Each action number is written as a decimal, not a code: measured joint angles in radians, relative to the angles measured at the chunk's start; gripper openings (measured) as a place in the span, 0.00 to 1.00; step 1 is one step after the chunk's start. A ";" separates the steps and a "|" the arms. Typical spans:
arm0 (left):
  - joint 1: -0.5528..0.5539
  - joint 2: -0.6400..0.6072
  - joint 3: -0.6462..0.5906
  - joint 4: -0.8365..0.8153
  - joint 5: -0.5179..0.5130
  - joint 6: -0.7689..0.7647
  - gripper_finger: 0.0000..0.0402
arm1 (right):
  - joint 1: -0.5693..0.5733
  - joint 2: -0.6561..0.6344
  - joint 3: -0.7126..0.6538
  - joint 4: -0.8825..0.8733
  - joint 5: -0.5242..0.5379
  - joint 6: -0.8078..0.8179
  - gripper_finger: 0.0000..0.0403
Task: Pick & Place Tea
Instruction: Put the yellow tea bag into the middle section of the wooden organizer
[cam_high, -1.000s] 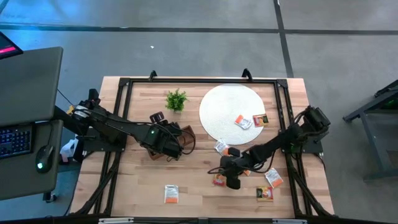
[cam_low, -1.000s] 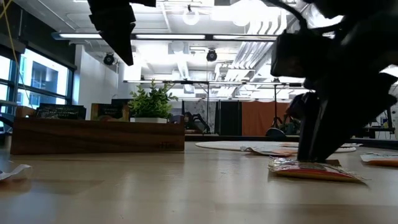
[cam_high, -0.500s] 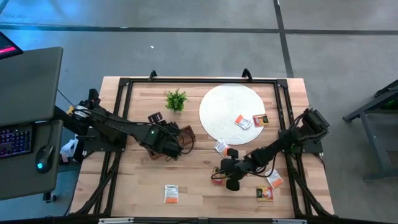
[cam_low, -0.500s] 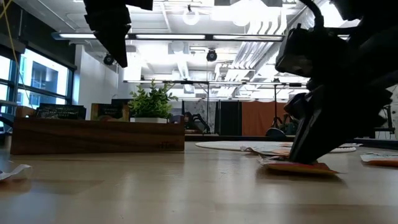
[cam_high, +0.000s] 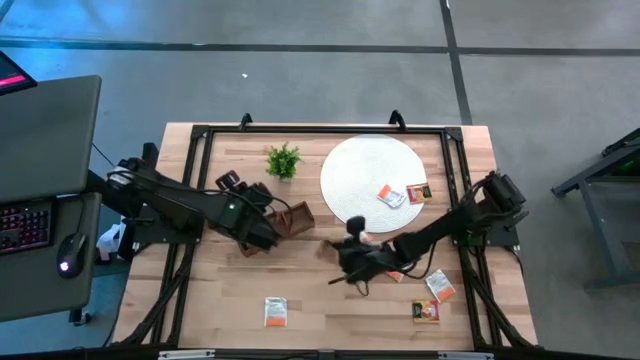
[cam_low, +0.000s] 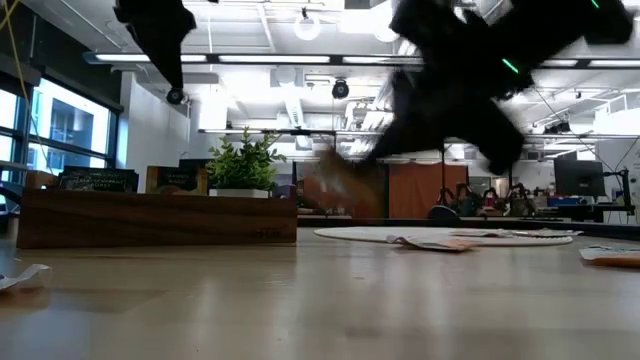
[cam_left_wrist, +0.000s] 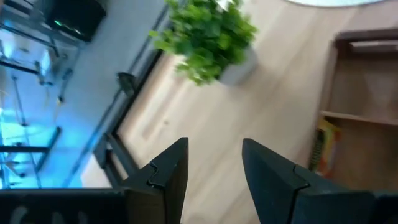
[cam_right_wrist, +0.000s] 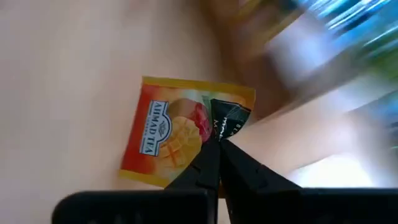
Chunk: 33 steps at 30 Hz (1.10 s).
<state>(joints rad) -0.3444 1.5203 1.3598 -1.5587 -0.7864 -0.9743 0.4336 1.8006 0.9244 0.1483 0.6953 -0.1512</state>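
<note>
My right gripper (cam_high: 338, 252) is shut on an orange tea sachet (cam_right_wrist: 180, 134) and shows blurred above the table's middle (cam_low: 440, 70). The sachet is a faint orange smear in the low view (cam_low: 335, 180). My left gripper (cam_left_wrist: 214, 162) is open and holds nothing; it hangs over the table's left part (cam_high: 230, 183), near the green plant (cam_high: 284, 160) and the brown wooden tray (cam_high: 292, 218). Two sachets (cam_high: 390, 195) lie flat on the white disc (cam_high: 360, 165). Others lie flat on the table near its front (cam_high: 275, 311) (cam_high: 427, 312). My right gripper pinches the sachet between its two fingertips, at the end that bears a dark panel (cam_right_wrist: 229, 119). The sachet is lifted clear of the table, and its orange printed face (cam_right_wrist: 163, 134) stretches away past the fingertips.
The tray holds a sachet in one compartment (cam_left_wrist: 326, 146). More sachets lie right of my right gripper (cam_high: 440, 286). A black frame (cam_high: 200, 135) runs round the table top. A sachet lies between the tray and the front edge (cam_high: 220, 290).
My right gripper has shut on the orange sachet that lay on the table, lifted it clear and swung up toward the far left, nearer the tray. My left gripper has shifted a little toward the table's left edge, still open.
</note>
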 joint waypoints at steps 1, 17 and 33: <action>-0.004 -0.011 0.000 -0.014 -0.017 -0.003 0.37 | -0.010 0.012 0.028 0.020 0.093 -0.111 0.01; -0.003 -0.182 0.000 -0.015 -0.071 0.009 0.37 | -0.261 0.434 0.472 0.421 -0.087 -0.799 0.00; -0.003 -0.178 0.000 -0.012 -0.085 0.050 0.37 | -0.274 0.534 0.535 0.403 -0.140 -0.952 0.07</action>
<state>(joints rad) -0.3473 1.3424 1.3602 -1.5707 -0.8711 -0.9245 0.1593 2.3348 1.4597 0.5517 0.5550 -1.1031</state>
